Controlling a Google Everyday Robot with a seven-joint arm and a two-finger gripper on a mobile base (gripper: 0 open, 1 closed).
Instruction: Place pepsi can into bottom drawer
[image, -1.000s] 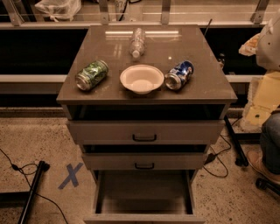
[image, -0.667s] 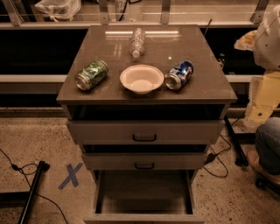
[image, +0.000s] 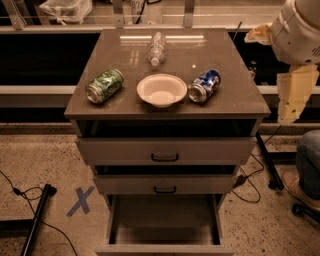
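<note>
Pepsi can (image: 204, 85): lies on its side on the tabletop (image: 235, 100), silver top facing the front edge, at 3 o'clock from the white bowl (image: 161, 90) and just beside it.
Roll risk: a round can on its side may roll off toward the front edge if nudged before it is gripped.
Crowding risk: the bowl sits so near that a wide approach could knock it (coming in from the can's 3 o'clock side looks freer).
Bottom drawer (image: 165, 220): pulled open at 6 o'clock, nothing visible inside.
Drop risk: the upper drawers (image: 165, 150) overhang its rear, so a late release could hit them or bounce.
Gripper (image: 296, 95): off the tabletop at the can's 3 o'clock, well apart; fully open.
Bystanders: green can (image: 104, 85) at the bowl's 9 o'clock, clear bottle (image: 156, 48) at 12 o'clock; neither blocks the path.
</note>
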